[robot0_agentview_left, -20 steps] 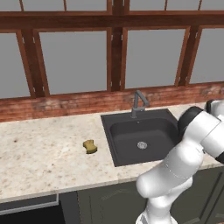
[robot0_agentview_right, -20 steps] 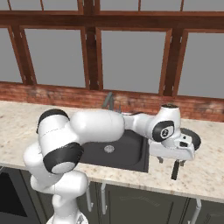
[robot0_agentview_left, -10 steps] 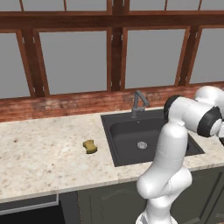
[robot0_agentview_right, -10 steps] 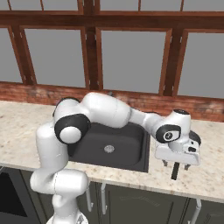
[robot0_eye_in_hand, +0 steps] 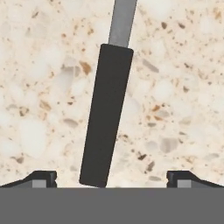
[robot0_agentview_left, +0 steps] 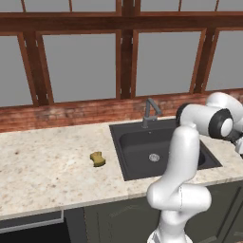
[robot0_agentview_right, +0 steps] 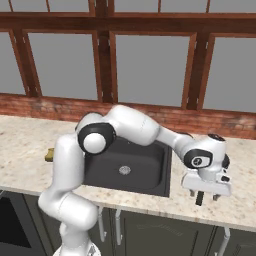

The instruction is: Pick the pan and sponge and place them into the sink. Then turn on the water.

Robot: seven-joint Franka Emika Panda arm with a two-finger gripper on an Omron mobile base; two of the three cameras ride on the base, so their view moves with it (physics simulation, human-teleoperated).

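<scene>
Hand view: gripper [robot0_eye_in_hand: 107, 177] points straight down at the speckled counter [robot0_eye_in_hand: 175, 87], jaws spread fully, one tip near each bottom corner, holding nothing. Pan handle [robot0_eye_in_hand: 106, 116] lies on the counter between the tips, black grip running up and slightly right into a thin grey shank at the top edge; grip sits left of centre, clear of both fingers. Pan bowl out of frame. Right base view: arm reaches right across the sink [robot0_agentview_right: 162, 187], hand low over the counter right of the basin; gripper [robot0_agentview_right: 207, 198] points down, with the dark handle [robot0_agentview_right: 199, 198] showing just under the hand near the counter's front edge. Basin is dark grey with a round metal drain [robot0_agentview_right: 124, 170]; a corner of the sponge [robot0_agentview_right: 49, 155] peeks from behind the arm on the left. Left base view: sponge [robot0_agentview_left: 98, 159] on the counter left of the sink [robot0_agentview_left: 124, 166], apart from it. Faucet [robot0_agentview_left: 150, 112] stands behind the basin.
</scene>
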